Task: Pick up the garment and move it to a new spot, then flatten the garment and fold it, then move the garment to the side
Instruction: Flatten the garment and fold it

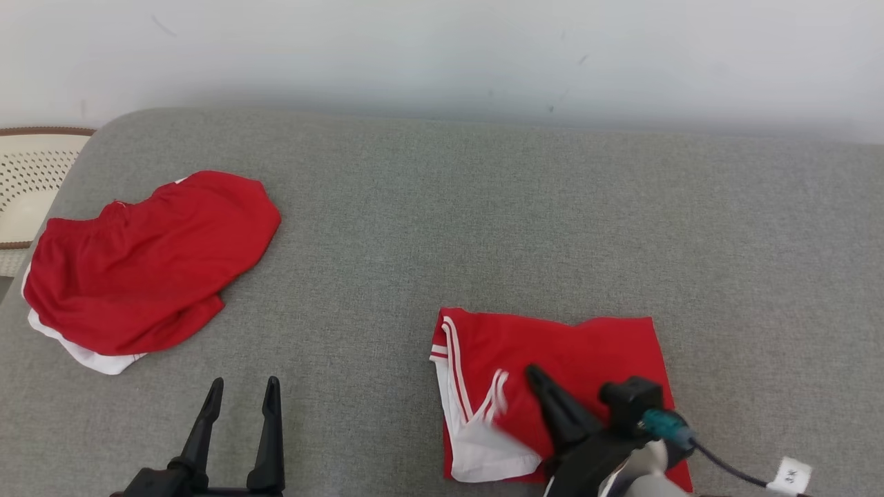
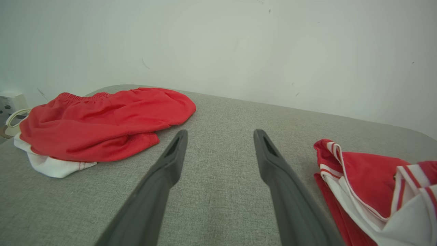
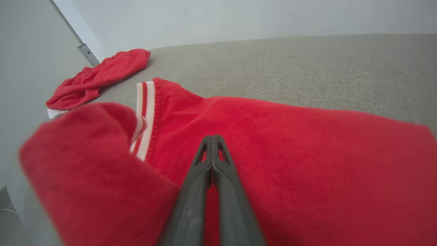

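The garment (image 1: pixel 587 345) is a red piece with white stripes and white trim, folded into a rough rectangle on the grey cushioned surface (image 1: pixel 483 207) at the near right. It also appears in the left wrist view (image 2: pixel 362 177) and the right wrist view (image 3: pixel 307 153). My right gripper (image 1: pixel 535 374) is shut, its two fingers pressed together (image 3: pixel 212 136) low over the red cloth; I see no cloth between the tips. A fold of the garment stands raised to the left of the fingers. My left gripper (image 1: pixel 243 386) is open (image 2: pixel 220 135) over bare surface, apart from the garment.
A second red garment (image 1: pixel 152 262) with a white edge lies crumpled at the far left (image 2: pixel 102 119) (image 3: pixel 99 77). A cream perforated basket (image 1: pixel 27 179) sits past the left edge. A pale wall (image 1: pixel 442 55) runs behind the surface.
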`<state>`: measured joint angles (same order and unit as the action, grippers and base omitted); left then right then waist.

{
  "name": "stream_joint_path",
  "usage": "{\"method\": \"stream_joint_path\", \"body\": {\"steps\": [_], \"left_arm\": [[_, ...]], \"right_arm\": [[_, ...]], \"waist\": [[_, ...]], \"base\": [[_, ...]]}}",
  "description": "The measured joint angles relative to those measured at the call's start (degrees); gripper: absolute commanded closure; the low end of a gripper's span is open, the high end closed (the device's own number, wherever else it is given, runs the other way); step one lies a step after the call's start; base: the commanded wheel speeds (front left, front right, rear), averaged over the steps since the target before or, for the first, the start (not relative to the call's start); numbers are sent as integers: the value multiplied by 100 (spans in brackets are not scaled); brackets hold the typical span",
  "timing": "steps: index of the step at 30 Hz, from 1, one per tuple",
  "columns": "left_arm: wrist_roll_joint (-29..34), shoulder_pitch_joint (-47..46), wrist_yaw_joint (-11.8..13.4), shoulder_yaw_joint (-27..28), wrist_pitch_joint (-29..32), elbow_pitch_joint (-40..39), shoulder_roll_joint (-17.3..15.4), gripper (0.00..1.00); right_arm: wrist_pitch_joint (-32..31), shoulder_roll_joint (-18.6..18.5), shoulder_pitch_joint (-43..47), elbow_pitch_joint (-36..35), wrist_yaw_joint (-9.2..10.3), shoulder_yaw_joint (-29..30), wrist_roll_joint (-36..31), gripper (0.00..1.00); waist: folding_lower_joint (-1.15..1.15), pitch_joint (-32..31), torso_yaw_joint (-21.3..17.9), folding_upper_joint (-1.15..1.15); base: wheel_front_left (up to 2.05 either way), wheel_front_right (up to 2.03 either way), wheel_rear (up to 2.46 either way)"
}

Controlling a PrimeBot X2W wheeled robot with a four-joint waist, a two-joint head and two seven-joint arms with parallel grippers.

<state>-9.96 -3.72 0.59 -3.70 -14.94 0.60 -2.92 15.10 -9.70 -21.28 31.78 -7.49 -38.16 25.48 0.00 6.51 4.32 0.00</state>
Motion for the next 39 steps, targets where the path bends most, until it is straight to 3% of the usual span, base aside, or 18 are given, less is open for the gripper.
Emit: {"method": "stream_joint_path", "body": {"steps": [11, 17, 18, 19, 20, 21, 32, 39], "left_arm": [[-18, 17, 48, -65, 0, 21, 1, 0], [-19, 33, 78, -52, 0, 4, 1, 0], [-19, 44, 79, -45, 0, -7, 1, 0], [-19, 58, 93, -41, 0, -14, 1, 0], [-19, 75, 100, -32, 0, -32, 1, 0], [-19, 96, 100, -20, 0, -42, 0, 0], [-16, 132, 103, 1, 0, -87, 1, 0], [-16, 139, 110, 20, 0, -111, 1, 0]], "right_arm": [[2, -73, 202, -85, 0, -1836, 695, 100], [2, -186, 142, -363, 0, -1456, 769, 100], [1, -215, 115, -445, 0, -1277, 714, 70], [2, -242, 95, -537, 0, -1065, 652, 51], [2, -268, 88, -644, 0, -848, 577, 4], [3, -293, 91, -730, 0, -664, 493, 0], [2, -541, 437, -1271, 0, 1087, -209, 0], [2, -619, 713, -996, 0, 1790, -332, 0]], "waist": [[0, -85, 10, 0], [0, -106, -43, 0], [0, -109, -56, 0], [0, -110, -70, 0], [0, -111, -87, 0], [0, -112, -106, 0], [0, -124, -287, 0], [0, -133, -379, 0]], "base": [[0, 0, 0], [0, 0, 0], [0, 0, 0], [0, 0, 0], [0, 0, 0], [0, 0, 0], [0, 0, 0], [0, 0, 0]]}}
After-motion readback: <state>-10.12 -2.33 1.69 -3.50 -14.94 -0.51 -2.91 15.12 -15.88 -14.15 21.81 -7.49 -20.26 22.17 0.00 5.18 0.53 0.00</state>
